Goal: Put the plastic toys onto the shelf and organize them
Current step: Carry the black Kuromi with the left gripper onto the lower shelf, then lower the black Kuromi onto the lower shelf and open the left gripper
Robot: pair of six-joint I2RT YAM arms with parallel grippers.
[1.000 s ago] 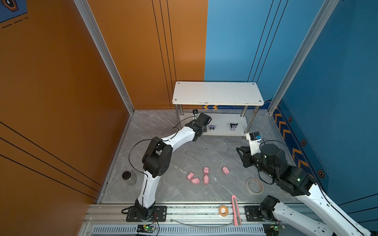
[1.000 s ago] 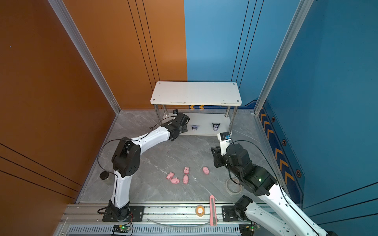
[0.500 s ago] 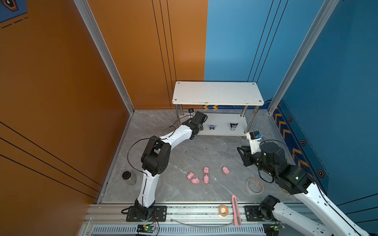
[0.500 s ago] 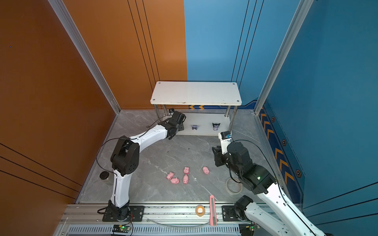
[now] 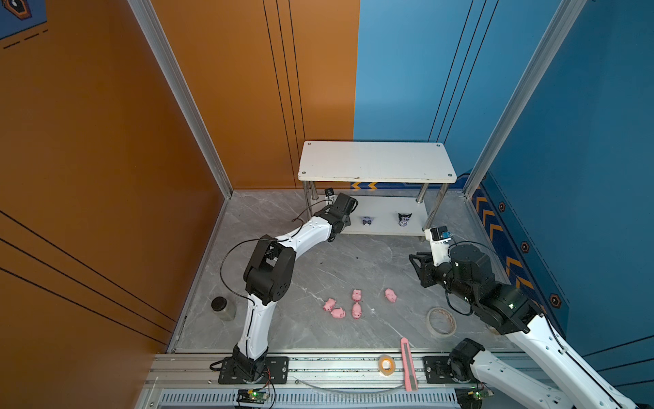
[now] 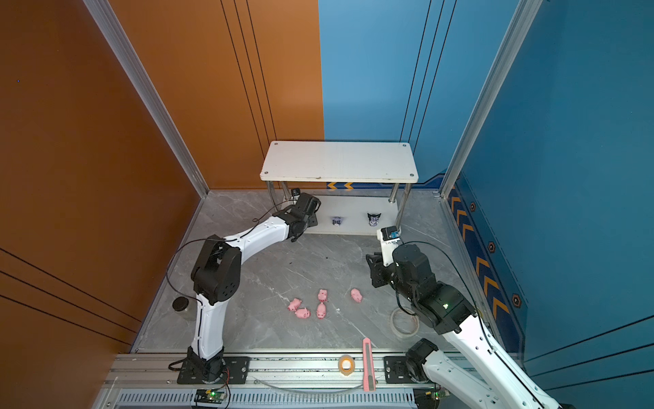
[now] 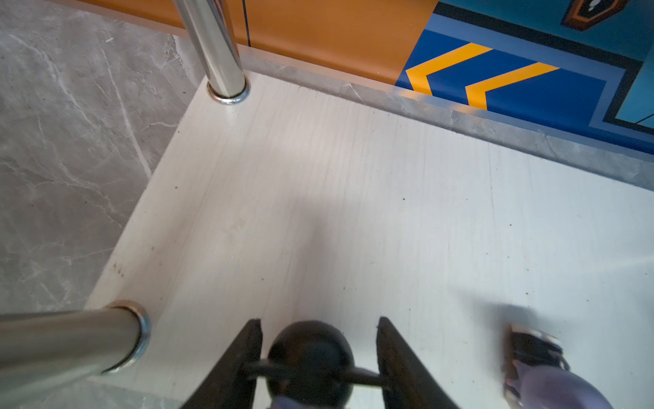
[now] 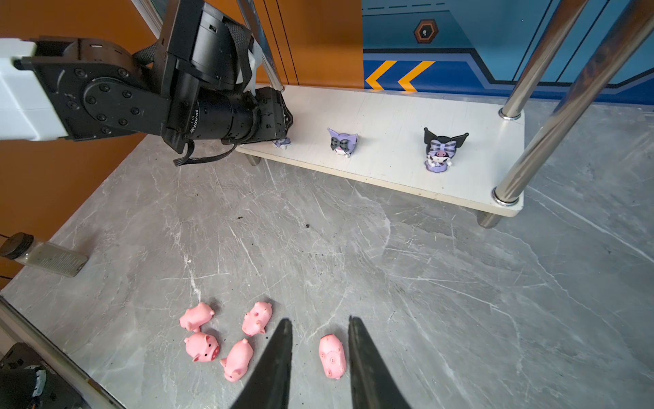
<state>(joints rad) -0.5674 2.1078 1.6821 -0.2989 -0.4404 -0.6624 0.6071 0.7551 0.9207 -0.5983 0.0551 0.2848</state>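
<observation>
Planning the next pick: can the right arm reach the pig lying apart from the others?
Probably yes: that pig lies on bare floor near the right gripper, whose jaws stand open and empty; nothing blocks it.

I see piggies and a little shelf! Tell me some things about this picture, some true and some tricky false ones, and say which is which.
1. Five pink pigs lie on the grey table. True.
2. Toys stand on the shelf's top board. False: the top board is bare. The figurines stand on the lower board.
3. The right hand holds a pig. False: the right hand is open and holds nothing.
4. The left hand is at the lower board. True.
5. The pink knife lies on the shelf. False: the pink knife lies at the table's front edge.
</observation>
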